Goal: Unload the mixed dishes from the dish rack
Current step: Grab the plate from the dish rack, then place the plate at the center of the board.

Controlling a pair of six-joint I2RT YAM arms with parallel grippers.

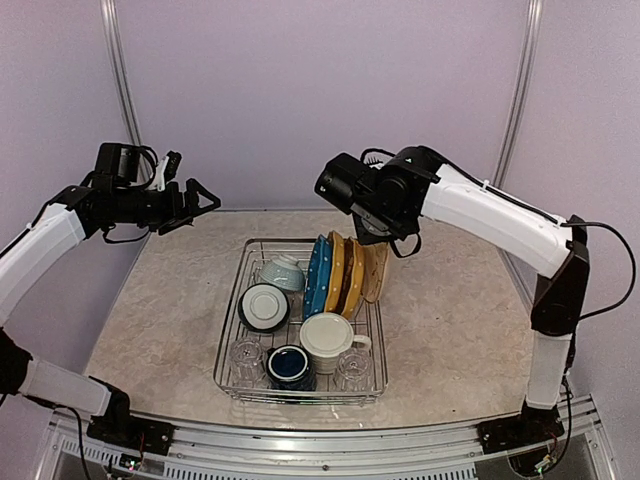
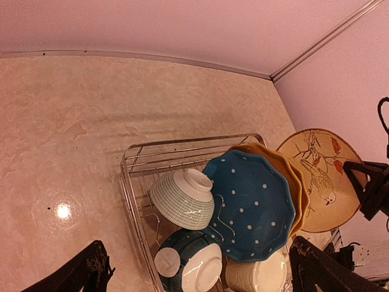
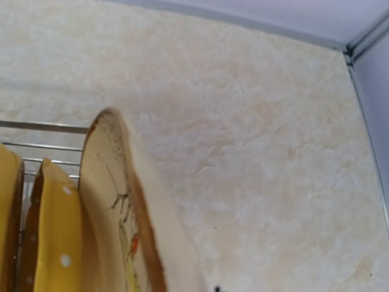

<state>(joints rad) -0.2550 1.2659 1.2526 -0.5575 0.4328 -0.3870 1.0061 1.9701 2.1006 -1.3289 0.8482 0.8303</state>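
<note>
no readable text, no labels or brands, no numbers

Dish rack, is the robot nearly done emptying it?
Not nearly. Done: nothing, no dish sits out on the table. In hand: the right gripper is shut on the bird plate at the row's right end; the left gripper hangs open. Left: blue plate, yellow plates, bowls, cream mug, navy mug and glasses, in the dish rack.

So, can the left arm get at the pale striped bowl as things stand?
Probably yes: the left gripper hangs open left of the dish rack, the striped bowl lies on that side with nothing above it, and the right gripper grips the bird plate.
</note>
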